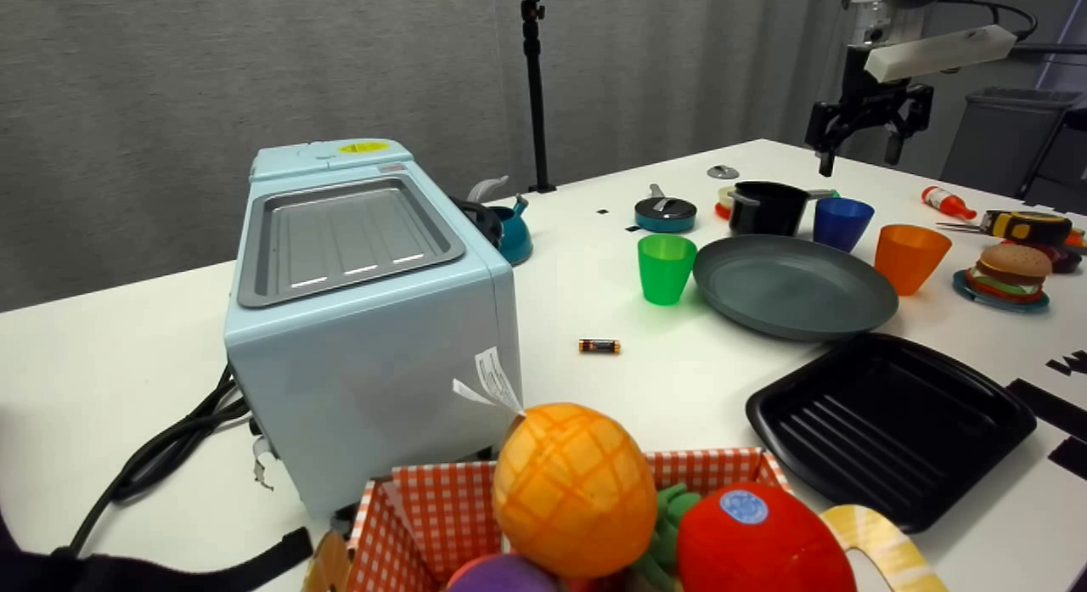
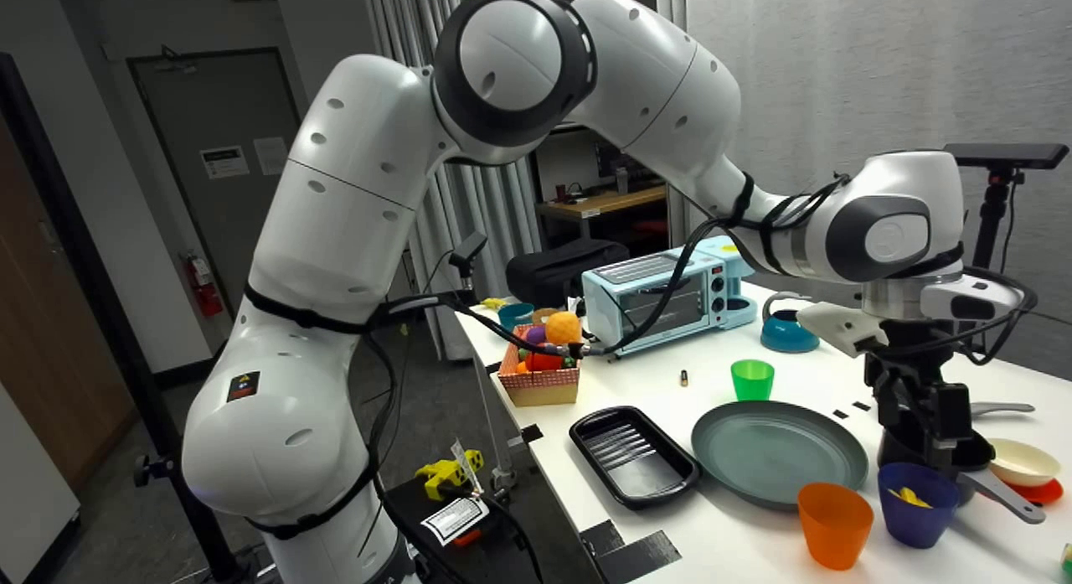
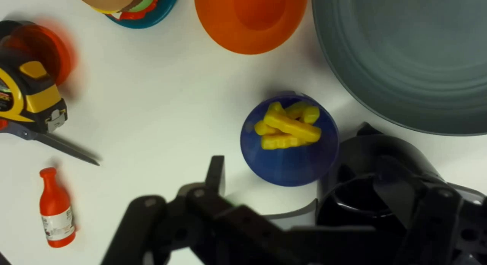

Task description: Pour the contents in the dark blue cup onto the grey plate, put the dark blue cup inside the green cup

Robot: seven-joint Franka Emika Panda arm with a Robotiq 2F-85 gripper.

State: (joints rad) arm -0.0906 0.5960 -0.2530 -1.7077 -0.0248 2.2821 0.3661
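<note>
The dark blue cup [image 3: 287, 166] stands upright on the white table, with the contents [image 3: 291, 130], several yellow stick-like pieces, lying inside it. Close by is the grey plate [image 1: 790, 290], bare and flat on the table. Past the plate, the green cup [image 2: 752, 381] stands upright and appears in both exterior views, but not in the wrist view. My gripper [image 1: 859, 156] hangs above the table with its fingers wide apart and nothing between them. From the wrist, the dark blue cup shows just ahead of the open fingers [image 3: 216, 175], not touched by them.
An orange cup [image 1: 910, 259] stands beside the plate and the blue cup. Right against the blue cup in the wrist view is a black pot [image 3: 380, 154] with handles. A black ridged tray [image 2: 634, 458], toy burger [image 1: 1010, 273], red bottle [image 3: 57, 208] and toaster oven [image 1: 374, 354] are around.
</note>
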